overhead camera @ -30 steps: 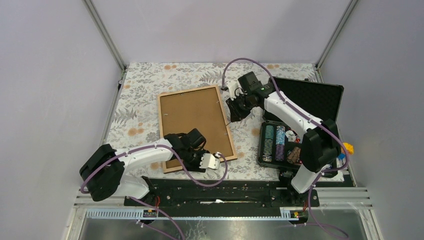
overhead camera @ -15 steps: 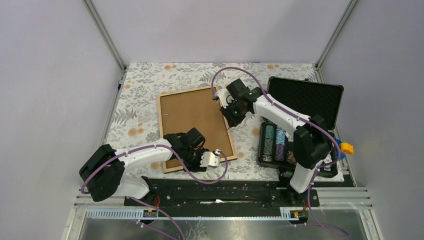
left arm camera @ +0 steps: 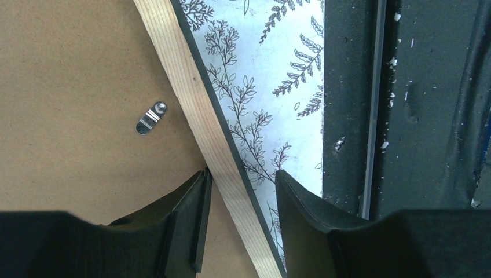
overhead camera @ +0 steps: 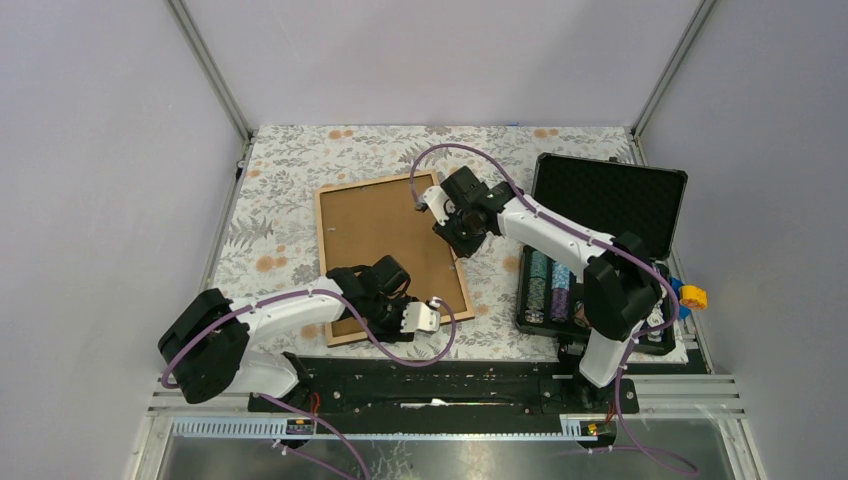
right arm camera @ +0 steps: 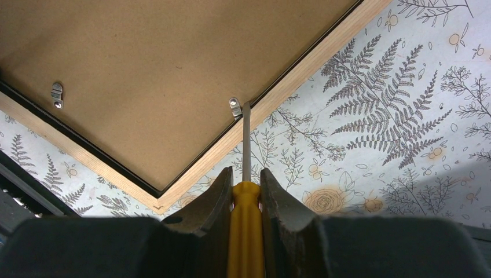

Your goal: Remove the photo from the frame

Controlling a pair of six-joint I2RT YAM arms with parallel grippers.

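The frame (overhead camera: 385, 235) lies face down on the floral cloth, brown backing up, light wood edge (left arm camera: 197, 116) around it. The photo is hidden under the backing. My left gripper (overhead camera: 425, 318) is at the middle of the frame's near edge. Its jaws (left arm camera: 243, 174) stand open astride the wood edge, one finger over the backing and the other over the cloth. My right gripper (right arm camera: 246, 171) is shut on a yellow-handled screwdriver (right arm camera: 246, 231). The screwdriver's blade tip touches a small metal turn clip (right arm camera: 234, 106) on the frame's right edge. In the top view the right gripper (overhead camera: 458, 232) sits over that edge.
An open black case (overhead camera: 600, 200) with stacks of poker chips (overhead camera: 555, 285) stands right of the frame. A yellow object (overhead camera: 695, 296) lies by the case. More turn clips (left arm camera: 151, 117) (right arm camera: 57, 94) sit on the backing. A black rail (left arm camera: 405, 116) runs along the near table edge.
My right arm has lowered and turned over the frame's right edge, carrying the screwdriver to the clip. The left gripper has barely moved.
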